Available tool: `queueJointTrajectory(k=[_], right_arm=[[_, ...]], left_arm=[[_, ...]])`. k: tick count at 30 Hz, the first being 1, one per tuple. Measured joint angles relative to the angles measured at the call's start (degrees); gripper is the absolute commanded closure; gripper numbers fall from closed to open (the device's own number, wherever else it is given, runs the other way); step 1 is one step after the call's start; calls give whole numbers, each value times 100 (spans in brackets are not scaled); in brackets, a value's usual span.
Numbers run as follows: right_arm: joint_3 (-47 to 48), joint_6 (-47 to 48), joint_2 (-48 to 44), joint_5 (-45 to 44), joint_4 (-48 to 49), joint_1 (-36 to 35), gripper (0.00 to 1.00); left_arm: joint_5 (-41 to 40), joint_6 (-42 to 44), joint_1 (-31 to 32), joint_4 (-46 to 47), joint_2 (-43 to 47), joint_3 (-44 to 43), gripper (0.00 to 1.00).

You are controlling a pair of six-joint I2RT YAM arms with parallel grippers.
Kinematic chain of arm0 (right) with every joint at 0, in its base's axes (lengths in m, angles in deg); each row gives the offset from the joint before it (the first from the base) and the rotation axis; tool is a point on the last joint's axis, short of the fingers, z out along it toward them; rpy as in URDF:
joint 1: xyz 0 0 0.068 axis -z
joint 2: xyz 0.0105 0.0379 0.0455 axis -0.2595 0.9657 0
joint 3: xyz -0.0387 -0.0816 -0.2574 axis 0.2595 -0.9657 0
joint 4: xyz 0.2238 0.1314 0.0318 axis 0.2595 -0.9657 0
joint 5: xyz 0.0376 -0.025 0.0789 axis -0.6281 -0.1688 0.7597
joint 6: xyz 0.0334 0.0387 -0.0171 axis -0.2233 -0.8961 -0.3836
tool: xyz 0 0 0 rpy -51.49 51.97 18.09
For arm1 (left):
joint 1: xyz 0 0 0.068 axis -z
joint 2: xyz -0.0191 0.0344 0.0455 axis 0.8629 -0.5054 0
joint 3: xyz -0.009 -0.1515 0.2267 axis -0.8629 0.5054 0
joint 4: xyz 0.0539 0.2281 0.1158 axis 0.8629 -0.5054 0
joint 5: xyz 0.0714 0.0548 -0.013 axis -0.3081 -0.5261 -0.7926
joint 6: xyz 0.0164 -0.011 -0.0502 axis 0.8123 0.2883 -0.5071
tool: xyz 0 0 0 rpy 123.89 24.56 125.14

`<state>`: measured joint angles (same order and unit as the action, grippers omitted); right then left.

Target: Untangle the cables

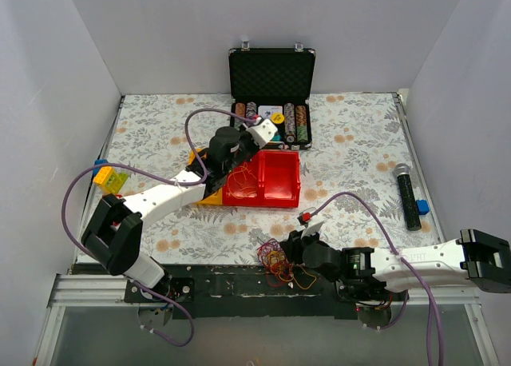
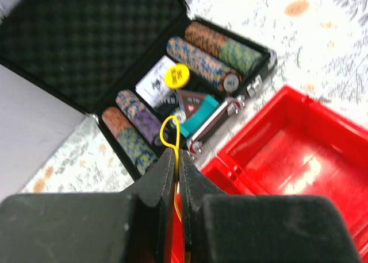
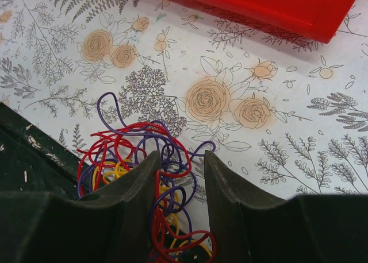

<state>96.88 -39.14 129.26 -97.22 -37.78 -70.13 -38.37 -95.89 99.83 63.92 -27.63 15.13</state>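
A tangle of thin red, purple and yellow cables (image 3: 135, 154) lies at the table's near edge, also in the top view (image 1: 278, 260). My right gripper (image 3: 181, 155) is open and low over it, with red and purple loops lying between the fingers; it shows in the top view (image 1: 294, 250). My left gripper (image 2: 176, 154) is shut on a thin yellow cable (image 2: 170, 131) whose loop sticks out past the tips. It hangs above the far edge of the red bin (image 2: 299, 159). In the top view the left gripper (image 1: 267, 128) is between bin and case. A few thin cables (image 1: 244, 183) lie in the bin's left compartment.
An open black case of poker chips (image 1: 271, 72) stands behind the red bin (image 1: 281, 192). A yellow tray (image 1: 209, 196) sits left of the bin. A black microphone (image 1: 408, 193) and a blue piece (image 1: 422, 207) lie right. Yellow and blue blocks (image 1: 108, 177) sit far left.
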Motion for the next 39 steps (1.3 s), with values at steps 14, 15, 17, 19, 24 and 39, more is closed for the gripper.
queueJointTrajectory(k=[14,15,17,19,24,39], right_arm=[[0,-2,90,2,4,0,57],[0,-4,83,2,0,0,57],[0,-7,61,0,-15,0,57],[0,-13,22,-2,-26,0,57],[0,-11,4,-2,-26,0,58],[7,39,-63,-7,-131,0,58]], left_arm=[[186,542,-164,898,-175,59,100],[219,542,-175,907,-168,120,100],[299,540,-184,931,-101,367,100],[415,520,-184,857,11,704,100],[608,492,-181,479,212,1370,100],[660,415,-181,-588,-133,942,48]])
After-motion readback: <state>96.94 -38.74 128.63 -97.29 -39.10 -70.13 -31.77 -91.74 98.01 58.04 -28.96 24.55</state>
